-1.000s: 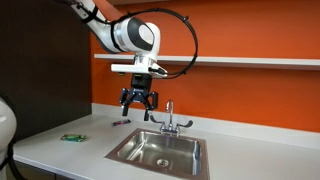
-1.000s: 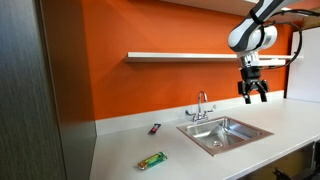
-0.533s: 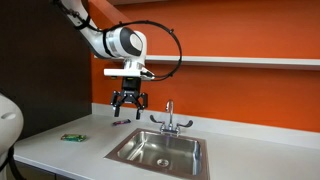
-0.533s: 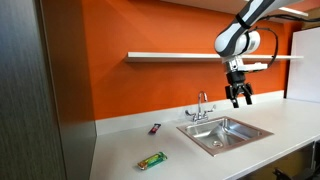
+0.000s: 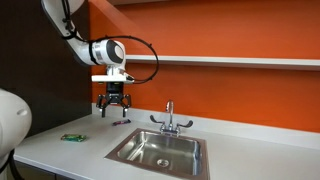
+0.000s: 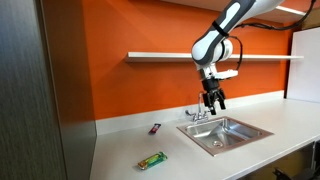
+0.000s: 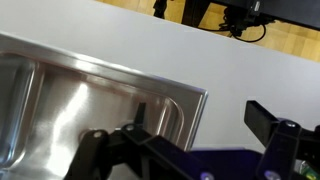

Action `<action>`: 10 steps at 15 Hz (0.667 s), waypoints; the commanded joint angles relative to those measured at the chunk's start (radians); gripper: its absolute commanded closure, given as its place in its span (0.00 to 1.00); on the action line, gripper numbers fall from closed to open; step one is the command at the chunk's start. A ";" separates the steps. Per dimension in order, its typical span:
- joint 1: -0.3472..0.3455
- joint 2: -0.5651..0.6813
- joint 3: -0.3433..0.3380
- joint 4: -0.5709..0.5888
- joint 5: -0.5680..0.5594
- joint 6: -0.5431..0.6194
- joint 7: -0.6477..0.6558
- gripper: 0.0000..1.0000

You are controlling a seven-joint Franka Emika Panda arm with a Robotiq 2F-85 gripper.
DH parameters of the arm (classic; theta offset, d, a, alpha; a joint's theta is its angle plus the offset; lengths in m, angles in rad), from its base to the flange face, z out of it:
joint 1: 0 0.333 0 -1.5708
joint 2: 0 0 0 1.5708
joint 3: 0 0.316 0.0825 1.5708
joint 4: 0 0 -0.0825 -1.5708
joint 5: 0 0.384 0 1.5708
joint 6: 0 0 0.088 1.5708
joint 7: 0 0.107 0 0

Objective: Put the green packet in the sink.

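The green packet (image 5: pixel 71 137) lies flat on the white counter, left of the sink (image 5: pixel 160 150); it also shows near the counter's front edge (image 6: pixel 152 160). The steel sink (image 6: pixel 226 130) has a chrome two-handled faucet (image 5: pixel 169 120) behind it. My gripper (image 5: pixel 114 104) hangs in the air, open and empty, high above the counter between the packet and the sink (image 6: pixel 214 99). In the wrist view the open fingers (image 7: pixel 190 135) frame the sink's corner (image 7: pixel 90 95) and bare counter. The packet is out of the wrist view but for a green edge at the bottom right corner.
A small thin purple object (image 5: pixel 120 123) lies by the back wall left of the faucet (image 6: pixel 155 128). An orange wall with a white shelf (image 6: pixel 180 56) runs behind. A dark cabinet (image 6: pixel 40 90) stands at the counter's end.
My arm has swung sideways, carrying the open gripper from above the faucet and sink toward the packet's side. The packet has not moved.
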 commanded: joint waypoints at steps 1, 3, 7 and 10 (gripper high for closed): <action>0.026 0.091 0.046 0.070 0.014 0.033 -0.047 0.00; 0.042 0.136 0.070 0.100 0.018 0.049 -0.046 0.00; 0.069 0.219 0.113 0.163 0.030 0.067 -0.029 0.00; 0.081 0.273 0.137 0.207 0.050 0.063 -0.017 0.00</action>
